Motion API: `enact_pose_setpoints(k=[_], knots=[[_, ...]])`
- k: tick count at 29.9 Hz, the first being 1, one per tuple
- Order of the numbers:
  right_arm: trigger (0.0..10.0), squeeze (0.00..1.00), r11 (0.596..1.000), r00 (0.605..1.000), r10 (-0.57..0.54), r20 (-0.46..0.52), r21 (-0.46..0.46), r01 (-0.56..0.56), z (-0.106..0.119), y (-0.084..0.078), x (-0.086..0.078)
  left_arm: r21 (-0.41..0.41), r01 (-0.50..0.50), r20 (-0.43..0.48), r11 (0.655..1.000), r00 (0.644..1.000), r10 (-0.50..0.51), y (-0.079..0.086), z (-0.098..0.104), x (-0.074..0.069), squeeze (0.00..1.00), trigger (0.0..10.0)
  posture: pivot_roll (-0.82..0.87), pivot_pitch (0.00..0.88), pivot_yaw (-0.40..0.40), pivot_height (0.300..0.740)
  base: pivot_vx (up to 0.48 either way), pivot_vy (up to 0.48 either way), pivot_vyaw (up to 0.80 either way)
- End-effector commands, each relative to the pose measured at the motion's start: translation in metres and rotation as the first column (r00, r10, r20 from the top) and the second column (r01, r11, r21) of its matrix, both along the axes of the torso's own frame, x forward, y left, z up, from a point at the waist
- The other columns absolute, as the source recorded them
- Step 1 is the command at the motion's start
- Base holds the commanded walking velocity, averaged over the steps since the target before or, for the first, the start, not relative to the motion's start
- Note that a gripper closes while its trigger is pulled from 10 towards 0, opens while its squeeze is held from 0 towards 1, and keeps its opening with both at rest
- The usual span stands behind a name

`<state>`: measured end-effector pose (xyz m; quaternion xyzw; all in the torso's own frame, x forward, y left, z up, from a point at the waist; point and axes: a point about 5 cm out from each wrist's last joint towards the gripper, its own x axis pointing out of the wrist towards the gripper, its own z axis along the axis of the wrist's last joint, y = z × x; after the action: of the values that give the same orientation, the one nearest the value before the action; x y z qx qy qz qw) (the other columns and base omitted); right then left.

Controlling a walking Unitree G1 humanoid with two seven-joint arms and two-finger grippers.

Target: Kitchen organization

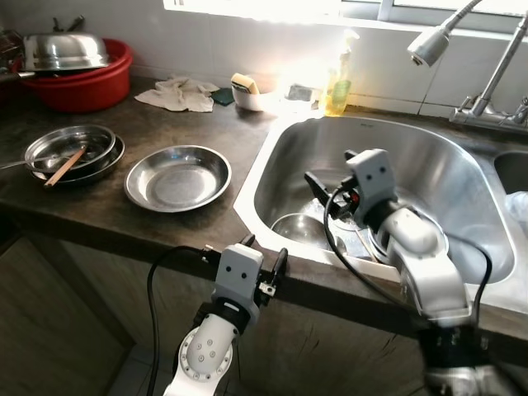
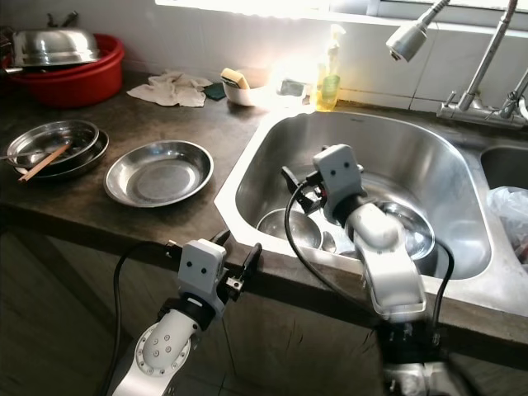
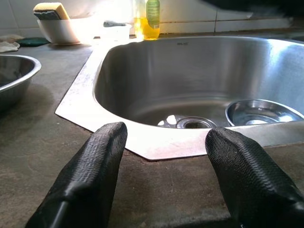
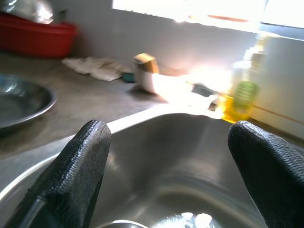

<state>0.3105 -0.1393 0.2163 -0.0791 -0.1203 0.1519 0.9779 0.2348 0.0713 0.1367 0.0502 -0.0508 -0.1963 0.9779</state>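
Reach step: right gripper (image 2: pixel 299 188) wide open, empty, over the sink (image 2: pixel 429 157), above small steel bowl (image 2: pixel 289 227) at near-left. Left gripper (image 1: pixel 262 257) open, empty, at counter edge. Next: descend, grip rim.

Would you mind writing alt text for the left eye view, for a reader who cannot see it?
The robot's right gripper hangs open over a steel sink holding bowls, while its left gripper sits open at the dark counter's front edge. On the counter are an empty steel plate, stacked plates with a wooden stick, a red basin, a cloth and a soap bottle.
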Motion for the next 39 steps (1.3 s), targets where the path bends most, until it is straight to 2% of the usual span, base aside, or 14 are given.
enact_pose_setpoints(k=[1, 2, 5, 7, 17, 21, 34, 39], knots=[[10.0, 0.0, 0.996, 0.998, -0.069, 0.015, 0.052, 0.068, 0.003, -0.009, -0.008, 0.013, -0.01, -0.033, 1.0, 0.999, 0.01, 0.001, -0.008, 0.001, 0.0, 10.0, 0.18, 0.008, -0.058, 0.74, 0.0, 0.0, 0.0], [10.0, 0.0, 0.99, 0.994, -0.107, 0.003, 0.091, 0.106, -0.004, -0.011, -0.018, 0.014, -0.006, -0.027, 1.0, 1.0, 0.006, 0.002, -0.007, 0.001, 0.0, 10.0, 0.18, 0.008, -0.058, 0.74, 0.0, 0.0, 0.0], [10.0, 0.0, 0.987, 0.993, -0.122, -0.002, 0.104, 0.122, -0.01, -0.011, -0.027, 0.018, -0.003, -0.023, 1.0, 1.0, 0.003, 0.002, -0.007, 0.0, 0.0, 10.0, 0.18, 0.001, -0.059, 0.74, 0.0, 0.0, 0.0], [10.0, 0.0, 0.982, 0.988, -0.148, -0.039, 0.115, 0.151, -0.024, -0.012, -0.043, 0.018, 0.0, -0.018, 1.0, 1.0, 0.0, 0.003, -0.007, -0.001, 0.0, 10.0, 0.18, 0.0, -0.06, 0.74, 0.0, 0.0, 0.0], [10.0, 0.0, 0.973, 0.978, -0.177, -0.115, 0.126, 0.191, -0.043, -0.013, -0.075, 0.025, 0.006, -0.007, 1.0, 1.0, -0.005, 0.006, -0.006, -0.004, 0.0, 10.0, 0.17, 0.0, -0.05, 0.74, 0.0, 0.0, 0.0], [10.0, 0.0, 0.968, 0.975, -0.188, -0.116, 0.146, 0.203, -0.044, -0.012, -0.077, 0.025, 0.01, -0.004, 1.0, 1.0, -0.01, 0.005, -0.005, -0.005, 0.0, 10.0, 0.17, 0.0, -0.047, 0.74, 0.0, 0.0, 0.0], [10.0, 0.0, 0.976, 0.985, -0.15, -0.083, 0.149, 0.161, -0.035, -0.003, -0.065, 0.029, -0.006, -0.002, 1.0, 1.0, 0.006, 0.006, -0.005, -0.002, 0.0, 10.0, 0.18, 0.0, -0.052, 0.74, 0.0, 0.0, 0.0], [10.0, 0.0, 0.976, 0.986, -0.148, -0.081, 0.147, 0.159, -0.034, -0.001, -0.062, 0.025, -0.007, -0.009, 1.0, 1.0, 0.007, 0.006, -0.005, -0.002, 0.0, 10.0, 0.18, 0.0, -0.051, 0.74, 0.0, 0.18, 0.73]])
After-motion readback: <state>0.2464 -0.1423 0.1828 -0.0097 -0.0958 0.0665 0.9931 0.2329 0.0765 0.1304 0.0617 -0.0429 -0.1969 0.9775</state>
